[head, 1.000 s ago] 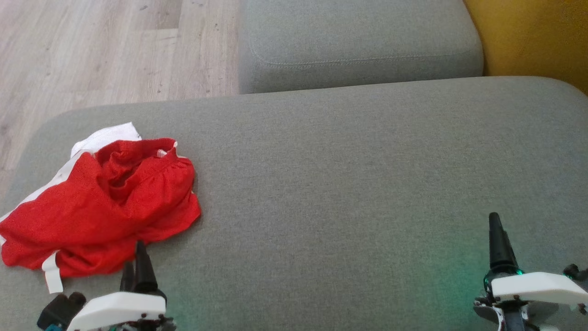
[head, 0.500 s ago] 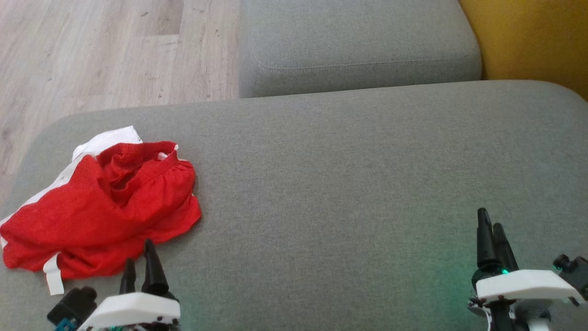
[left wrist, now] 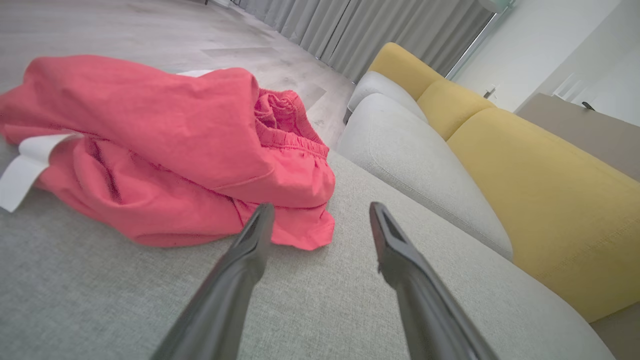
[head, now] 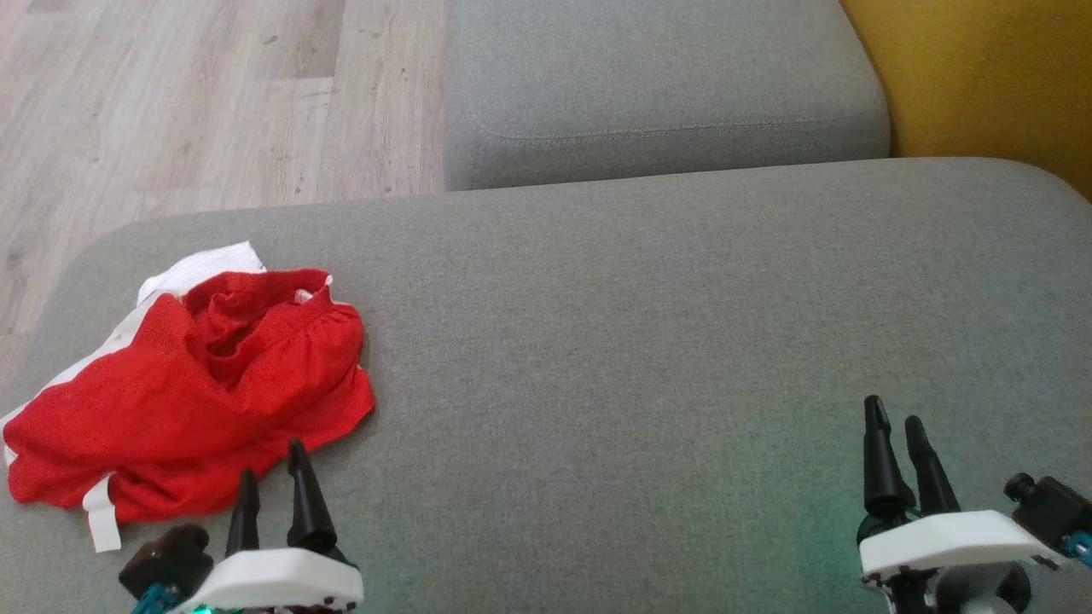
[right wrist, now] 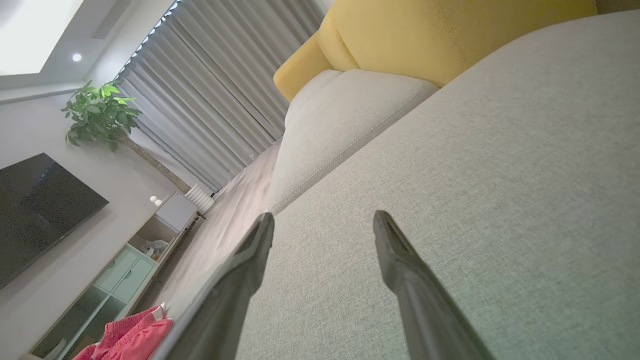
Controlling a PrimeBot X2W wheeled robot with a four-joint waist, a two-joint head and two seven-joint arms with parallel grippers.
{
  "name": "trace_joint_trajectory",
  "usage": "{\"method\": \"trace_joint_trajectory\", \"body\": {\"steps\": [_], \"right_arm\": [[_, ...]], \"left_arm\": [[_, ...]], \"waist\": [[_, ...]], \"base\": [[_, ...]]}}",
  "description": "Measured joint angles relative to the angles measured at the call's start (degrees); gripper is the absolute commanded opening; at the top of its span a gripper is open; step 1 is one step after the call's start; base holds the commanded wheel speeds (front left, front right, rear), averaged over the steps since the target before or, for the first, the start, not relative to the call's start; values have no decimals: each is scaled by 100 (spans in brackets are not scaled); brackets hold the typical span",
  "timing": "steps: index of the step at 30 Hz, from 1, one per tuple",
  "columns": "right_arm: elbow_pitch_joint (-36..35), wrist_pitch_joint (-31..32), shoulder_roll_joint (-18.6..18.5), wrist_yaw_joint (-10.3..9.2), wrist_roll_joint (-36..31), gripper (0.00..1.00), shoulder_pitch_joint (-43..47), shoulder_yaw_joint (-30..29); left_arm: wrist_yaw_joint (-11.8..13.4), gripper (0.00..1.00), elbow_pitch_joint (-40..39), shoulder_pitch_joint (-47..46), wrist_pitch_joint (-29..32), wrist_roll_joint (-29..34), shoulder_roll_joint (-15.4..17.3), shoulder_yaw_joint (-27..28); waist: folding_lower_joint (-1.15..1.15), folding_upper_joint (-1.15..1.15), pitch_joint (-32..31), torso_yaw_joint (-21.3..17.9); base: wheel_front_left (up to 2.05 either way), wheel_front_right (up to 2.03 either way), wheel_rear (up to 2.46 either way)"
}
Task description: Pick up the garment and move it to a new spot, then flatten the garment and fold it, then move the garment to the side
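The garment (head: 188,392) is a crumpled red piece with white trim, lying in a heap on the left part of the grey sofa seat (head: 648,341). In the left wrist view the garment (left wrist: 165,145) fills the upper left. My left gripper (head: 273,479) is open at the heap's near right edge, its fingertips just short of the cloth; between its spread fingers (left wrist: 252,240) is mostly bare cushion. My right gripper (head: 896,426) is open above bare cushion at the lower right, holding nothing. A corner of the garment (right wrist: 132,337) shows low in the right wrist view.
A second grey cushion (head: 665,77) lies beyond the seat, with a yellow backrest (head: 990,77) at the far right. Wooden floor (head: 188,94) runs past the seat's left and far edges. A TV (right wrist: 35,210), cabinet and plant stand across the room.
The head camera has tilted slightly, shifting the scene down. Both grippers have turned so their two fingers show apart; the left one has edged right and the right one left. The garment lies as before.
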Motion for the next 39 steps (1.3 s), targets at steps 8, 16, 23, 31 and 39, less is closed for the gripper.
{"method": "trace_joint_trajectory", "body": {"steps": [8,16,23,31,39], "right_arm": [[-5,-119,-1,0,-584,100,53,99],[-33,-259,-2,0,-1181,100,93,189],[-105,-369,-3,0,-1735,100,108,308],[-207,-523,-5,0,-2426,100,214,420],[-242,-659,-7,0,-3030,100,215,472]], "left_arm": [[118,100,-65,12,-112,577,37,-143],[266,100,-166,26,-258,1176,55,-292],[397,100,-238,143,-366,1684,71,-420],[591,100,-331,148,-522,2368,97,-617],[747,100,-409,197,-662,2947,142,-786]], "waist": [[0,0,-62,-5],[0,0,-124,2],[0,0,-169,-20],[0,0,-176,-16],[0,0,-188,7]], "base": [[0,0,0],[0,0,0],[0,0,0],[0,0,0],[0,0,0]]}}
